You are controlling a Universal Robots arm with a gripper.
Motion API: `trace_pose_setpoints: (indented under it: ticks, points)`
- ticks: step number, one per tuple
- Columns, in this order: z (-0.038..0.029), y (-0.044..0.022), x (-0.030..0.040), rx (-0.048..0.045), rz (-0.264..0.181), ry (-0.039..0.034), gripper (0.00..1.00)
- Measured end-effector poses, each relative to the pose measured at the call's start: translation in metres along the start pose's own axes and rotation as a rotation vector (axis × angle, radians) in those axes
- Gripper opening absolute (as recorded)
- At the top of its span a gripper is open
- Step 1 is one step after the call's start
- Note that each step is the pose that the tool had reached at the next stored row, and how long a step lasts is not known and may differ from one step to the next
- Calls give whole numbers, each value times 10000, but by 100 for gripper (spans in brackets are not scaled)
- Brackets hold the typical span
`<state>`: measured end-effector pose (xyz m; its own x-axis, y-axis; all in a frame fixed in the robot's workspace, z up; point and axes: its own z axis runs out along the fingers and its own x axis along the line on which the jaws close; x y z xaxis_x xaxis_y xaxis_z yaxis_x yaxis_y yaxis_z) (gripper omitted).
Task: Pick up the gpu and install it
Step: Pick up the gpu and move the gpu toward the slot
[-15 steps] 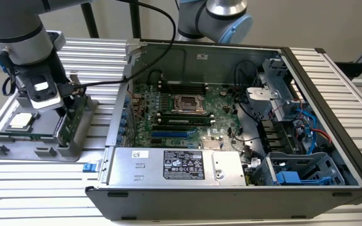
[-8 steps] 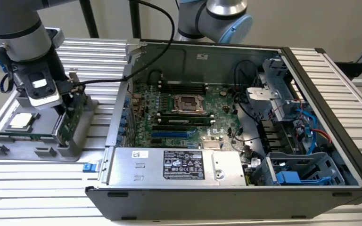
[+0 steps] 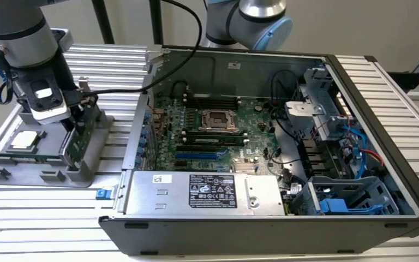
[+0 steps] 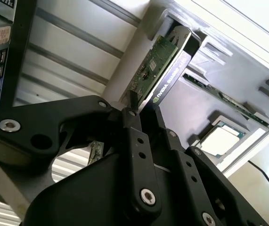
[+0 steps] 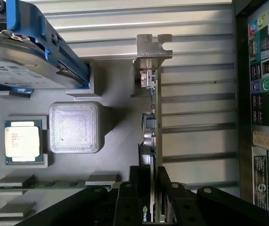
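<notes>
the gpu [image 5: 154, 117] stands on edge in a tray [image 5: 118, 150] slot beside the case [image 3: 268, 240], its long axis level, and the gripper [image 5: 154, 174] has its jaws closed tight across the thin upper edge.

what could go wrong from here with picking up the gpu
The gripper straddles the thin upper edge of the upright gpu, so the card might slip or tilt when lifted. It stands in a slot of the grey holder; an angled pull could bind there and jolt the processor chip and memory stick lying beside it.
</notes>
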<state>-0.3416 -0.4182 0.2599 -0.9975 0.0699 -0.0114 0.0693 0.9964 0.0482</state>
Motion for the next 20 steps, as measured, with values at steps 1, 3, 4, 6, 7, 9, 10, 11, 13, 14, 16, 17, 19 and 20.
trace_pose_setpoints:
  ticks: [1, 3, 4, 6, 7, 9, 10, 11, 13, 14, 16, 17, 19, 20]
  points:
    - [-8, 0, 0, 0, 0, 0, 0]
    - [-25, 1, -1, 1, -1, 1, 0]
    - [-33, 1, -1, 0, -1, 0, 0]
    - [-52, 2, -1, 0, -1, 0, 0]
    - [-61, 3, -1, 0, -1, 0, 0]
    - [-80, 4, -1, 0, 1, 0, 0]
    - [-89, 5, -1, 0, 1, 0, 0]
    - [-98, 5, -1, 0, 1, 1, 0]
    - [-115, 6, -1, 0, 1, 0, 0]
    - [-124, 6, -1, 0, 1, 0, 0]
    - [-142, 7, -2, 0, -1, 0, 0]
    - [-151, 7, -2, 0, -1, 0, 0]
    - [-170, 8, -2, 0, -1, 1, 0]
    - [-178, 8, -2, 0, -1, 0, 0]
